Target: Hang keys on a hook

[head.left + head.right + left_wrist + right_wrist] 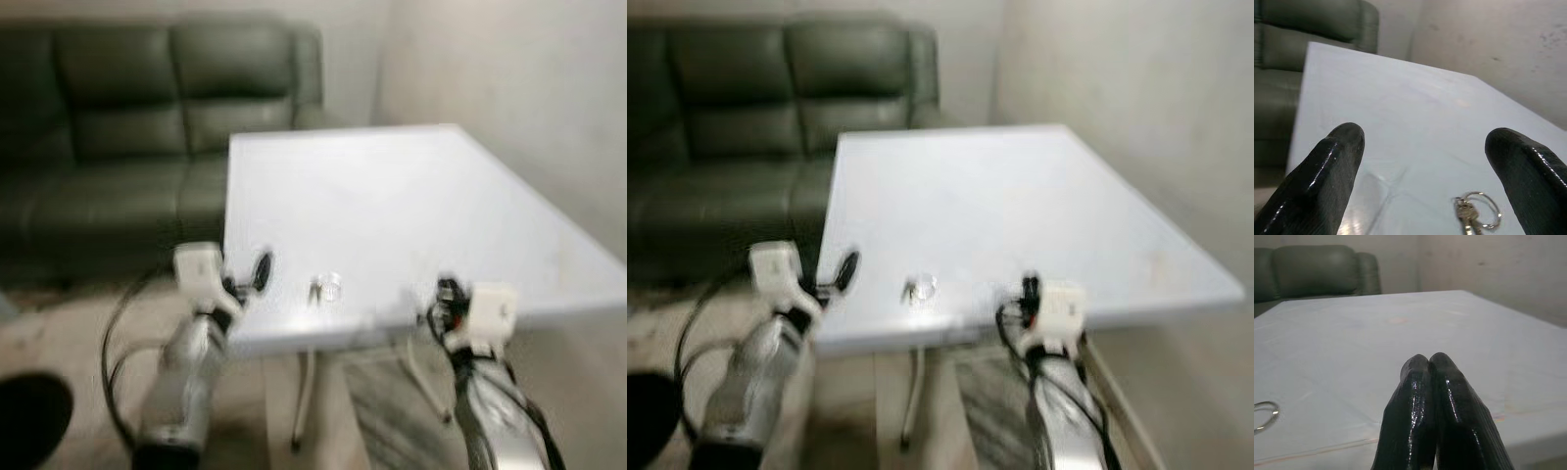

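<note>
A dark green leather sofa (pixel 118 137) stands at about ten o'clock, against the back wall, with its right end just behind the far left corner of a white table (pixel 411 206). The table runs from the middle of the scene out toward two o'clock, beside a pale plaster wall (pixel 529 88).

At about eight o'clock the left gripper (pixel 257 274) hangs at the table's near left corner, its silver arm rising from below. Its two black fingers (pixel 1327 176) are spread wide apart with nothing between them, pointing across the tabletop.

Just to the right of that gripper, near the table's front edge at roughly six o'clock, lie the keys (pixel 326 288): a small bunch on a metal ring, flat on the white surface. The left wrist view shows them (pixel 1476 213) close ahead of the spread fingers, nearer the right-hand finger, touching neither.

At about five o'clock the right gripper (pixel 447 294) sits at the front edge of the table, well apart from the keys. Its fingers (pixel 1442 411) are pressed tightly together, gripping nothing, and the key ring (pixel 1265 415) lies off to their side on the tabletop.
</note>
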{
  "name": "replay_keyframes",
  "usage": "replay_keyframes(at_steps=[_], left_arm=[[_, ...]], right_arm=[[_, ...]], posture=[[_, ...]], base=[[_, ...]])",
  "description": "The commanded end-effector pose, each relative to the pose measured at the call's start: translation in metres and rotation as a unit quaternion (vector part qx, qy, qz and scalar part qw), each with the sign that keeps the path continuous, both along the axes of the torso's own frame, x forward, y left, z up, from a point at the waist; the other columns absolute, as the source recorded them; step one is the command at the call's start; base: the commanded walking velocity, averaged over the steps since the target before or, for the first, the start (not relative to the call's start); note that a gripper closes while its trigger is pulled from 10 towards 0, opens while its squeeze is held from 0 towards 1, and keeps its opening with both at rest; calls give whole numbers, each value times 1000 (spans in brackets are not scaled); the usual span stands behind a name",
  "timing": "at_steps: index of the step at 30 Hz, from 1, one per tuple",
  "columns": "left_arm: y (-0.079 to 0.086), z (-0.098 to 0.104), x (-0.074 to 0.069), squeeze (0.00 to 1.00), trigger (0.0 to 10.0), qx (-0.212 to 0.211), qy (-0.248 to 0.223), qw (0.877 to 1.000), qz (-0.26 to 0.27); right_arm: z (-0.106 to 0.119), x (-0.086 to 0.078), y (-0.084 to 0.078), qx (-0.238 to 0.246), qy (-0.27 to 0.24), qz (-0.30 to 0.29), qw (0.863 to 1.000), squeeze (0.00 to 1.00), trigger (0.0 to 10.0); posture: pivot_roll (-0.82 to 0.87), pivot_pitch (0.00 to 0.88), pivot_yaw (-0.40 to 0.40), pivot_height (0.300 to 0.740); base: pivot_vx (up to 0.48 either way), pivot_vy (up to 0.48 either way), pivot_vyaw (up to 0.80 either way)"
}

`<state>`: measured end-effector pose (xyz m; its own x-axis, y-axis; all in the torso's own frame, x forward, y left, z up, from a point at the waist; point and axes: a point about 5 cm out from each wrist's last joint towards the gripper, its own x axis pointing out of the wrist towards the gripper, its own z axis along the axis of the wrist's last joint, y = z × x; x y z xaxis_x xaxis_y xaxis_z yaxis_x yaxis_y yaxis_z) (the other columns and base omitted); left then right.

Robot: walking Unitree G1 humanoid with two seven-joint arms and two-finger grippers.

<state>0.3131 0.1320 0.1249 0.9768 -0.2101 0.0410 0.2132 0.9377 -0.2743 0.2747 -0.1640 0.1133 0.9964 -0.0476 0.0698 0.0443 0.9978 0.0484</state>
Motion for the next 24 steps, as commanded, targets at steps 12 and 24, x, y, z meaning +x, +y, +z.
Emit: replay_keyframes(at_steps=[12,24], left_arm=[[1,2,4,0,10000,13,12,1000,-1],[1,2,5,0,10000,19,12,1000,-7]], right_arm=[[4,2,4,-3,-5,7,1000,0,10000],[3,2,7,-2,-3,9,1000,0,10000]], posture=[[0,0,5,740],[-1,0,11,740]], base=[[0,0,-800],[0,0,-800]])
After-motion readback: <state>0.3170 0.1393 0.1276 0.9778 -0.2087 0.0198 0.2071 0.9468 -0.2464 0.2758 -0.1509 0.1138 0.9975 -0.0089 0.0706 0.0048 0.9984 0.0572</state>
